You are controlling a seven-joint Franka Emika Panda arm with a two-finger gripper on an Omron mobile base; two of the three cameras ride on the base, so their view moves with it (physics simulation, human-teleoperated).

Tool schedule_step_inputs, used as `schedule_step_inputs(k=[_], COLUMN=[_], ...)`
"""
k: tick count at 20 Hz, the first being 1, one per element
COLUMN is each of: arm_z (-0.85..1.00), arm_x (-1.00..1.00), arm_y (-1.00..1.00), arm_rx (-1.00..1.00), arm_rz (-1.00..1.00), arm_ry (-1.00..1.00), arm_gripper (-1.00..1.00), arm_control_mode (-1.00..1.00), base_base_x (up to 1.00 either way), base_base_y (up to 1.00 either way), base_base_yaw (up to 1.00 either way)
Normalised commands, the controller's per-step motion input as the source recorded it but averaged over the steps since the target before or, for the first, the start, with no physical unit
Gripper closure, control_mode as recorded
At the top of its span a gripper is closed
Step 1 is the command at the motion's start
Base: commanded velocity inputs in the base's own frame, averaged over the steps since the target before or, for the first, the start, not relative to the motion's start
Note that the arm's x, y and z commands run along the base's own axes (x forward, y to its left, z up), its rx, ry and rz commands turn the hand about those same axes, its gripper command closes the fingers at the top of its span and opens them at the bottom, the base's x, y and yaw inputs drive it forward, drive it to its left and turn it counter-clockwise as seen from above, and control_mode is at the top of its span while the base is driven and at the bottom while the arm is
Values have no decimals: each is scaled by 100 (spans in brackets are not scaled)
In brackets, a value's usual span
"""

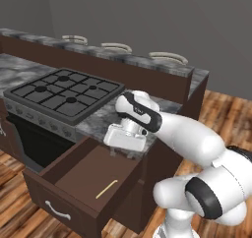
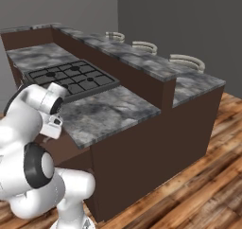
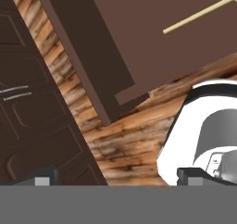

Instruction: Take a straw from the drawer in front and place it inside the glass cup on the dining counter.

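Drawer (image 1: pixel 78 183) stands pulled out under the worktop, its front panel with the curved pale handle (image 1: pixel 58 210) facing the wooden floor (image 3: pixel 129 140) side, and the straw (image 1: pixel 106 189) lies flat on its brown bottom, near the right front corner. The gripper (image 3: pixel 115 177) hangs above the back of that open drawer, close under the edge of the grey worktop (image 2: pixel 108 112), pointing down; the straw is below it and a little forward of it, well apart from the fingers. From the hand's own camera the two dark fingertips (image 3: pixel 44 177) sit far apart at the bottom, spread as wide as they go, with nothing between them. In that same look the straw (image 3: pixel 199 15) shows up at the far top right, inside the drawer, with its bent end toward the corner. Beyond the hand sits the black gas stove (image 1: pixel 64 92), and farther back still runs the raised dining counter (image 2: pixel 142 57). I cannot make out the glass cup on it.
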Motion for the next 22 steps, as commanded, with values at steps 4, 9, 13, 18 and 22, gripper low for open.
schedule_step_inputs(k=[4,9,13,18,22], arm_z=[-16,-16,-11,-10,-23], arm_x=[44,56,47,30,26], arm_y=[77,51,17,10,20], arm_rx=[-2,-8,-14,-19,-22], arm_rz=[-5,-10,-18,-32,-38], arm_ry=[0,0,0,0,0], arm_gripper=[-100,-100,-100,-100,-100], arm_control_mode=[-100,-100,-100,-100,-100], base_base_x=[0,0,0,0,0], base_base_y=[0,0,0,0,0], base_base_yaw=[0,0,0,0,0])
